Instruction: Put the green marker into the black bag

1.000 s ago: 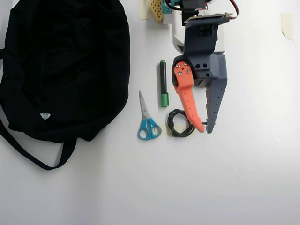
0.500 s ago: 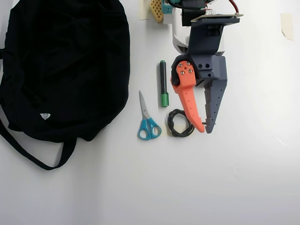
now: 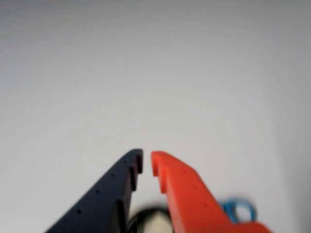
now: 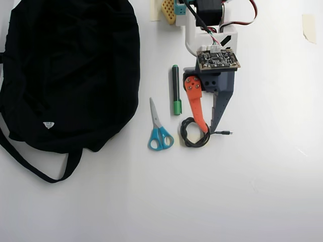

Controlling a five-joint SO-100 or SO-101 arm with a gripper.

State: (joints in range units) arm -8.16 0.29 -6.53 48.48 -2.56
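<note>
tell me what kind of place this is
Probably a hobbyist's desk or home workbench: a plain white table bearing the black bag, blue-handled scissors, the green marker and a coiled cable.

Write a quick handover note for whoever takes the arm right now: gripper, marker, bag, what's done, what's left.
Gripper: nearly shut, holding nothing, tips over the coiled black cable.
Green marker: lying flat on the table in the overhead view, just left of the gripper, untouched.
Black bag: far left, beyond the blue scissors.
Done: nothing.
Left: open the gripper, grasp the marker, carry it left, drop it into the bag.
</note>
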